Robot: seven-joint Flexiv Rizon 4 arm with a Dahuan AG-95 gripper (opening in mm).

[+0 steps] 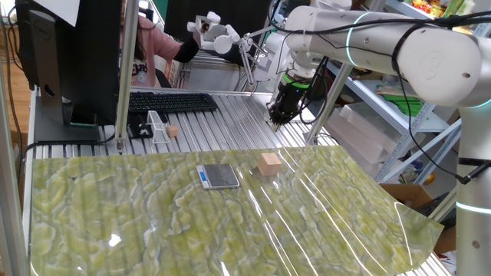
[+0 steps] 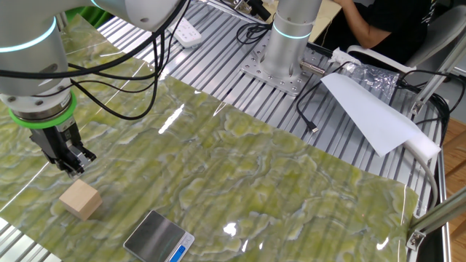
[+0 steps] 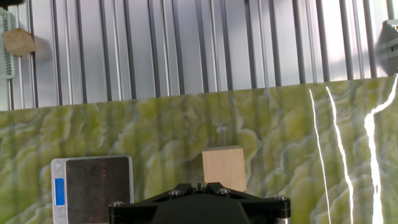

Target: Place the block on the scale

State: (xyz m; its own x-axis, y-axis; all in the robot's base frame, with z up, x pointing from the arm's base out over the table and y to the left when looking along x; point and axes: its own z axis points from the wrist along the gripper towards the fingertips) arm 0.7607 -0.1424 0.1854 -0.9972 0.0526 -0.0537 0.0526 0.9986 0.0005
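Green marbled mat on the counter (image 1: 92, 215): block (image 1: 269, 164) sits just beside the scale (image 1: 219, 176), not on it. My claw (image 2: 75, 166) hangs pressed together and empty above; I'd judge the block lies just below and slightly away from the scale.

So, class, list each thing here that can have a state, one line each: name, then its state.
gripper: shut, empty, pointing down above the mat.
block: resting on the green mat, beside the scale, not held.
scale: flat on the mat, plate bare; display unreadable.
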